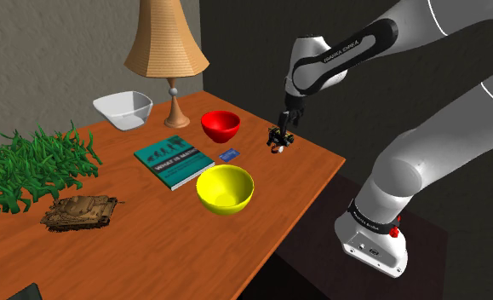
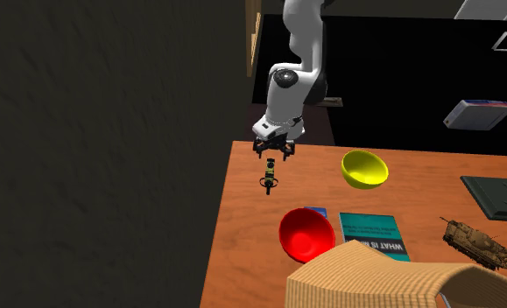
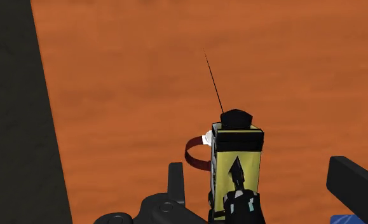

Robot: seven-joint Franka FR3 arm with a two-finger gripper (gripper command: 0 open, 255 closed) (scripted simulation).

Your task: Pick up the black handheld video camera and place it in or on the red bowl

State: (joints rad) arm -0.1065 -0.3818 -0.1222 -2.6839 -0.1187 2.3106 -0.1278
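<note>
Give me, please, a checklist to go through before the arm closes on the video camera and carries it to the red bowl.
1. Gripper open: ok, its fingers stand apart in the wrist view.
2. Video camera between the fingers: ok, though it stands nearer one finger than the other.
3. Camera grasped: not ok, neither finger touches it.
4. Gripper low enough to close on it: cannot tell.
5. Red bowl free: ok, nothing lies in it.
6. Way to the bowl: ok if the camera is lifted; a small blue card lies flat on the table beside the bowl.
</note>
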